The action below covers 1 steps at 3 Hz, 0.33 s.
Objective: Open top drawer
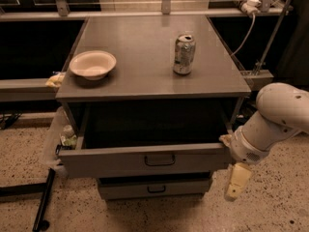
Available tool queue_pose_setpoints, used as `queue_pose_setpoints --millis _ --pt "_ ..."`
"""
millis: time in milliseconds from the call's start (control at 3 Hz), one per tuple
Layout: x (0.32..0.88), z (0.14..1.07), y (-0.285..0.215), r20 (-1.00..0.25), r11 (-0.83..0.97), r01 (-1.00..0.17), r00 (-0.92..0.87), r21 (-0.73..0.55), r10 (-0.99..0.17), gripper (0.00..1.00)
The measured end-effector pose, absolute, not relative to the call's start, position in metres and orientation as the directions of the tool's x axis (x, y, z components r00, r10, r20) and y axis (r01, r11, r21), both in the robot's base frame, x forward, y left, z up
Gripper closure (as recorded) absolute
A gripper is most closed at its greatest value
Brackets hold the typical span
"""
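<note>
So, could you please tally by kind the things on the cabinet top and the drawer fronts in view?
Bowl: 1
Can: 1
Drawer fronts: 2, the top drawer, pulled out, and a lower drawer beneath it
Total: 4
The gripper is at the top drawer's right end.

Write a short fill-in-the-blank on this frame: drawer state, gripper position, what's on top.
1. The top drawer is ___, not shut.
2. In the camera view, the gripper is at the ___ end of the drawer's front.
3. On the cabinet top, a drink ___ stands to the right of the bowl.
Missing words: open; right; can.
</note>
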<state>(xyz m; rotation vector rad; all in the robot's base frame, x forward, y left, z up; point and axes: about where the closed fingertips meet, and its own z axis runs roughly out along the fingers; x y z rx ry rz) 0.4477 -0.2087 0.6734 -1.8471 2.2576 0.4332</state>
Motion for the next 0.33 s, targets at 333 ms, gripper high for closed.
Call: queue_pose_setpoints --millis 333 --pt "0.4477 0.6734 -0.2087 -0.329 0.180 -0.978 -0.204 0.103 -0.922 0.00"
